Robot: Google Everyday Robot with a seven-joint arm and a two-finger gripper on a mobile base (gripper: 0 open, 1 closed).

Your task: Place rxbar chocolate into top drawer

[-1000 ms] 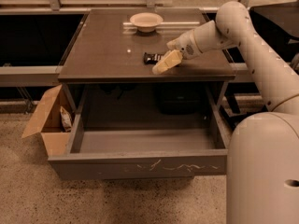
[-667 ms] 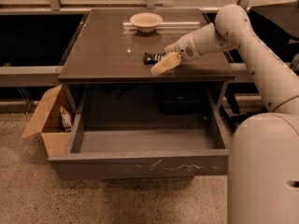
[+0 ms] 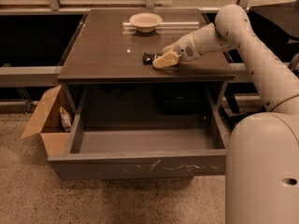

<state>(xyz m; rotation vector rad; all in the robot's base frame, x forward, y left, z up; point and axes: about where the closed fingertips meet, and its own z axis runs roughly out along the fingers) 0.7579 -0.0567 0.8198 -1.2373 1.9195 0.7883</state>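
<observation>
The rxbar chocolate (image 3: 148,58), a small flat black bar, lies on the dark table top (image 3: 103,50) right of its middle. My gripper (image 3: 163,59) reaches in from the right, low over the table, with its yellowish tip against the bar's right end, covering part of it. The top drawer (image 3: 140,165) is pulled out below the table. Its grey front panel has white scratches and its inside shows a black case at the back right.
A pale bowl (image 3: 145,20) stands at the back of the table. A tan cardboard box (image 3: 45,125) with a whitish snack bag (image 3: 65,118) sits on the floor left of the drawer. My white arm (image 3: 261,64) and base (image 3: 261,171) fill the right side.
My gripper has edged a little to the left, closer onto the black bar. The bar and the drawer have not moved.
</observation>
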